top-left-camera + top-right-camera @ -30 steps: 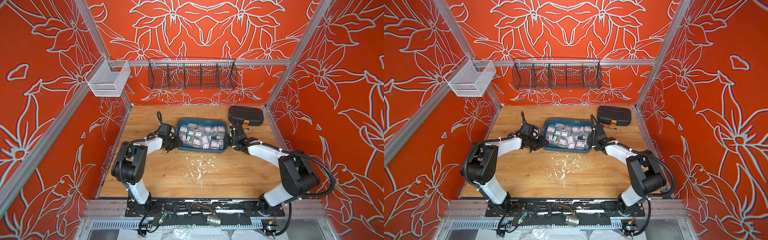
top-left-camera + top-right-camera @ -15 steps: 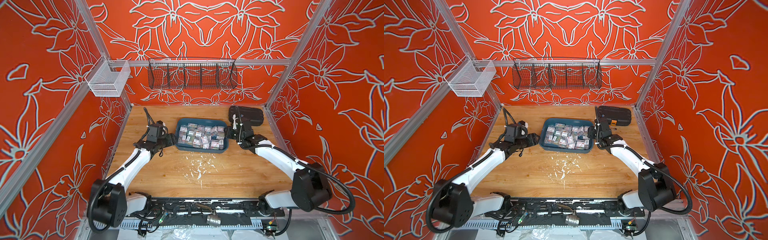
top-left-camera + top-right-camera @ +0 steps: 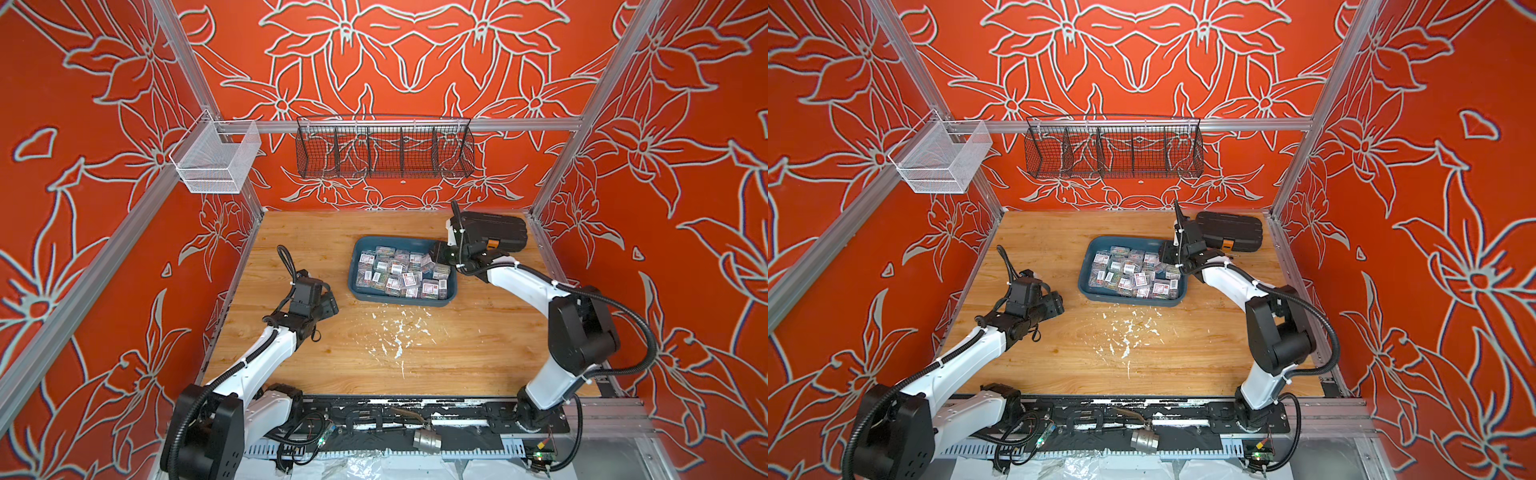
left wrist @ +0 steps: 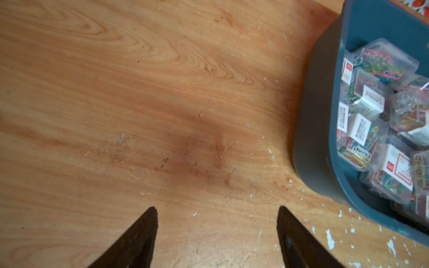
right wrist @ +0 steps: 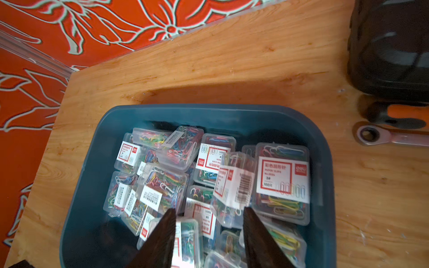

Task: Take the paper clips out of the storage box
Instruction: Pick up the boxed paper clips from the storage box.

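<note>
Right gripper [image 5: 209, 210] hangs over the storage box [image 5: 209, 109] at its end on the robot's right, jaws apart, clamped on nothing. One tilted pack of the paper clips [image 5: 234, 185] lies just ahead of the tips, long axis running roughly away from them, so the jaws would likely span its short side. Left gripper [image 4: 216, 208], jaws apart and empty, is over bare table [image 4: 116, 92] beside the storage box's other end, so the right arm is nearer. Count: one storage box, roughly twenty packs, all inside it, too heaped for an exact tally.

Teal storage box [image 5: 92, 162], multicoloured paper clips [image 5: 282, 176], orange floral walls [image 3: 374, 62].
</note>
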Tool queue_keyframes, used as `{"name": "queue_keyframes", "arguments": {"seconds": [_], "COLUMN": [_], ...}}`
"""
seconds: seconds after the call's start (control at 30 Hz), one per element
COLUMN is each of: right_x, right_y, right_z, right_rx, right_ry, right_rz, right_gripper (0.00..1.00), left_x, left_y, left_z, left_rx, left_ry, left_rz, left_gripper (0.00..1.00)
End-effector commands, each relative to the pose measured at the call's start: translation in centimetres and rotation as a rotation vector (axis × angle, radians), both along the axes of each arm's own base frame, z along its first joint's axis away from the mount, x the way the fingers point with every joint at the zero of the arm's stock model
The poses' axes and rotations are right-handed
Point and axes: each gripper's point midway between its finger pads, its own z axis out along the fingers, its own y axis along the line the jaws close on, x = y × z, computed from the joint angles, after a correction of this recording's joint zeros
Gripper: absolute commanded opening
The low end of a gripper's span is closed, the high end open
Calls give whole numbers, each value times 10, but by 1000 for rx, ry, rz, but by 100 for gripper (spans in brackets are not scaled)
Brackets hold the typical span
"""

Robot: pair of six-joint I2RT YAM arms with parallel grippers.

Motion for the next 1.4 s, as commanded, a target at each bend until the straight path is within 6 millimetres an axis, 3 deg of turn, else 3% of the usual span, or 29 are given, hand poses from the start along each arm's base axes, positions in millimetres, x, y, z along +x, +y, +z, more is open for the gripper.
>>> {"name": "queue_keyframes", "arguments": {"seconds": [0.0, 0.23, 0.53, 0.93, 1.13, 1.37], "right_x": [5, 14, 11, 25, 30, 28], "right_y": [0, 3, 6, 26, 23, 23], "right_z": [-18, -51, -73, -89, -72, -10], "right_rx": [-29, -80, -86, -1, 0, 47], "right_ry": [73, 166, 210, 241, 200, 86], "right_rz": [-23, -23, -9, 15, -9, 1], "right_gripper": [52, 54, 57, 47, 24, 18], "left_x": [5, 5, 4, 3, 2, 2], "left_y": [4, 5, 6, 8, 9, 10], "left_z": [6, 6, 6, 5, 6, 6], "left_rx": [2, 3, 2, 6, 7, 7], "left_ry": [-40, -34, -36, -34, -37, -37], "left_rz": [40, 47, 55, 69, 75, 77], "left_gripper": [80, 80, 80, 81, 81, 81]}}
